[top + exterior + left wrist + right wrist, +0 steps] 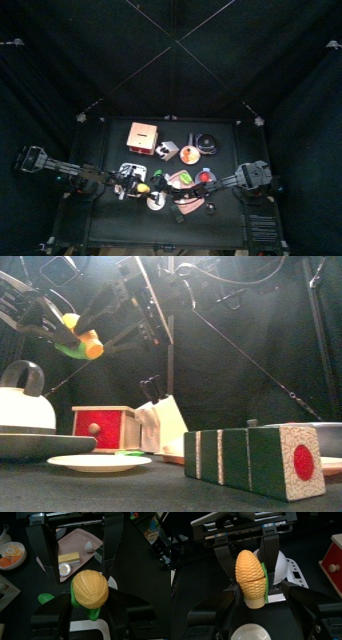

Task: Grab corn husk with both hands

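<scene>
Above the table: one ear of corn (pixel 83 341) hangs in the air at upper left of the front view, yellow kernels with a green husk (pixel 70 352) under it.
Corn count: one ear (pixel 250 574), one husk (pixel 90 609).
Left gripper (pixel 81 592): jaws closed on the corn (pixel 90 588), one on each side, the kernel end towards the wrist camera.
Right gripper (pixel 261 587): jaws closed narrow on the same ear, pressing its lower half and the green strip beside it.
Arms: two, reaching in from left and right and meeting near the table's front middle in the top view (pixel 150 186); both are raised, so the ear is clear of the surface.
Kettle: one white kettle (pixel 23 402) with a dark handle at near left.
Plate: one white plate (pixel 96 463) near the front.
Red box: one red box (pixel 107 426) with a round knob, behind the plate.
Striped block: one dark green and white block (pixel 254 461) with a red dot, near right.
Tray: one pink tray (pixel 73 554) with small pieces on it.
Surface: small black table (pixel 80 491).
Room: black curtains (pixel 54 60) all round.
</scene>
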